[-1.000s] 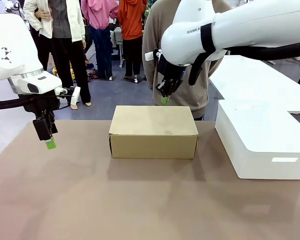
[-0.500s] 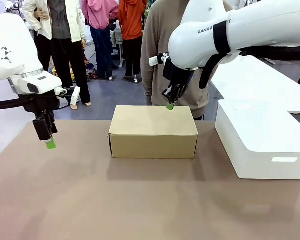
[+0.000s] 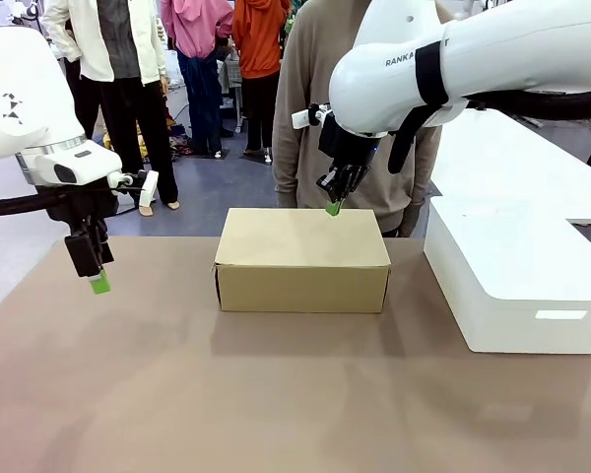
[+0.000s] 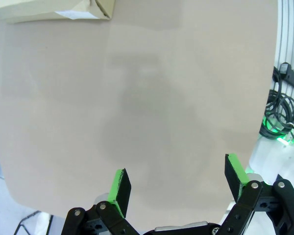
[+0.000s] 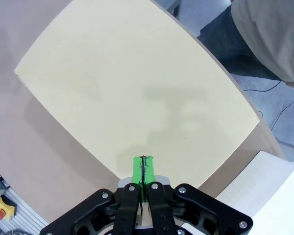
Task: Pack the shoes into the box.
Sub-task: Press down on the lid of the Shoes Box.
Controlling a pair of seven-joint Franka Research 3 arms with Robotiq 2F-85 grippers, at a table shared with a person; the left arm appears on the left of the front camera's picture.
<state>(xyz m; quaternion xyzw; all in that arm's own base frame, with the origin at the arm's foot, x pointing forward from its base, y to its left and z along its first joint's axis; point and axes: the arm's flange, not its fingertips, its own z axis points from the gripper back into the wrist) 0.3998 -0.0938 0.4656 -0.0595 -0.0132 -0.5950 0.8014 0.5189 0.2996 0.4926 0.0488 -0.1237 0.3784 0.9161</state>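
At the left edge of the front view, the left gripper [image 3: 99, 283] hangs above the bare table [image 3: 276, 394], its jaws wide apart and empty. The box [image 3: 302, 258] sits mid-frame, lid down. Above its far edge, the right gripper [image 3: 332, 208] is pinched together, empty. A person [image 3: 320, 108] stands behind.

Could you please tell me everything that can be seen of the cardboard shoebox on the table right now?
The box is plain tan-brown cardboard, rectangular, with its flat lid closed, so nothing inside shows. It sits level near the middle of the brown table, its long side facing the robot, left of the bigger white box and apart from it. The shut right claw hovers over its far edge; contact cannot be told.
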